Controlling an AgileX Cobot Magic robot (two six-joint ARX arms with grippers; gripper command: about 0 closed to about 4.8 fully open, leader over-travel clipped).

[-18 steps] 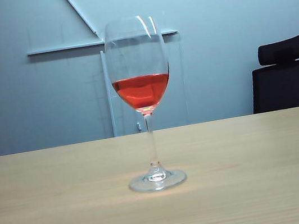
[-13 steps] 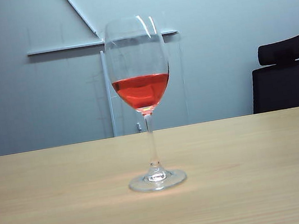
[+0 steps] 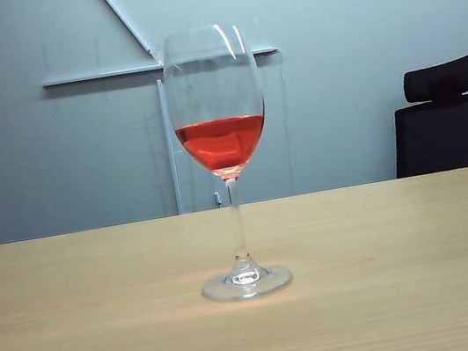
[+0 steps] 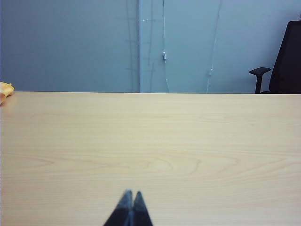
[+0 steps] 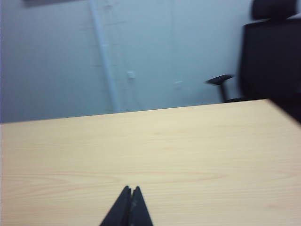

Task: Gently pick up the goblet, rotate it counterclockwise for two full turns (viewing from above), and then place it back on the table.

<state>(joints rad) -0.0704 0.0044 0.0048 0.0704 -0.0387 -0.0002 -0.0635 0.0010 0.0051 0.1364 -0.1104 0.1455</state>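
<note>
Jaws clenched on both arms, nothing between them: left gripper (image 4: 131,201) and right gripper (image 5: 130,197) each show black tips pressed together, low over the wide light-beige wood-grain table (image 3: 430,287). Neither wrist view has the glass in it, so it sits off to the side of both jaws; can't tell how far.

The tall clear goblet (image 3: 227,163), w/ thin stem, round flat foot and red liquid in the lower bowl, stands upright on the table, untouched in the exterior view. No arm shows there.

Pickup not yet begun. Risks, imo: shut tips nudging the stem or foot on approach would tip it, since it's top-heavy w/ liquid. Hard squeeze on thin stem could snap it. Tilting during the turns would slosh red liquid out. Open wide first, go slow.
</note>
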